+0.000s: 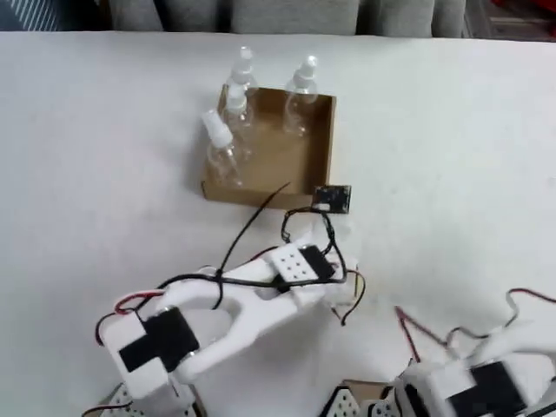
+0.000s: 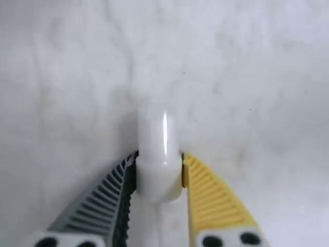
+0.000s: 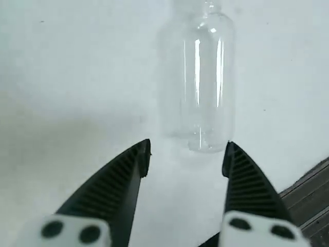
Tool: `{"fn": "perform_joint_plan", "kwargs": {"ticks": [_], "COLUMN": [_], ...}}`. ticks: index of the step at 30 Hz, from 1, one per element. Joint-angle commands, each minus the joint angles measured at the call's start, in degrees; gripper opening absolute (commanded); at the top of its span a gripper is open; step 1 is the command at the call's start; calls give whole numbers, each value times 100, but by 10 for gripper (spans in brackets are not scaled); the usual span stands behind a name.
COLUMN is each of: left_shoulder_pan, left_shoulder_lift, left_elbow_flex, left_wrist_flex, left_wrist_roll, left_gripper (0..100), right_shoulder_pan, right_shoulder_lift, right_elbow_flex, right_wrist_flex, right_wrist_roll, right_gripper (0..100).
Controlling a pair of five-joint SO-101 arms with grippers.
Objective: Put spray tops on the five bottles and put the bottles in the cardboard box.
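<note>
My left gripper (image 2: 159, 160) is shut on a white spray top (image 2: 159, 139), held just over the white table with its rounded end pointing away from the fingers. In the high view the left arm (image 1: 287, 269) stretches out to a spot just in front of the cardboard box (image 1: 317, 165). Several clear bottles (image 1: 224, 152) with spray tops stand in the box. My right gripper (image 3: 187, 149) is open, and a clear bottle (image 3: 200, 77) without a top lies on the table right ahead of its fingertips, untouched. The right arm (image 1: 478, 382) sits at the near right.
The box stands at the middle of the white table (image 1: 452, 156), with open room on both sides. Loose cables (image 1: 261, 213) trail from the left arm toward the box's front wall. A dark board edge (image 3: 313, 190) lies beside the right gripper.
</note>
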Motion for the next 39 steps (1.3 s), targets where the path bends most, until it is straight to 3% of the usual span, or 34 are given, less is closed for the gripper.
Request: {"fn": "perform_joint_plan", "kwargs": {"ticks": [1, 6, 23, 31, 35, 39], "left_shoulder_pan": [66, 66, 66, 66, 66, 66], "left_shoulder_lift": [-409, -409, -409, -409, -409, -409], "left_elbow_flex": [-9, -9, -9, -9, -9, -9], "left_wrist_flex": [44, 44, 44, 44, 44, 44], "left_wrist_roll": [-97, -97, -97, -97, -97, -97], "left_gripper": [21, 21, 21, 21, 21, 22], "right_shoulder_pan": [84, 31, -418, -435, -479, -470], "right_shoulder_lift": [954, 2290, 5903, 6914, 7064, 6923], "right_elbow_flex": [-1301, -2901, -7051, -8598, -9020, -9081], "right_wrist_flex": [259, 787, 2132, 2677, 2818, 2826], "right_wrist_roll": [-527, -923, -571, -484, 211, 273], "right_gripper": [195, 237, 236, 233, 237, 259]}}
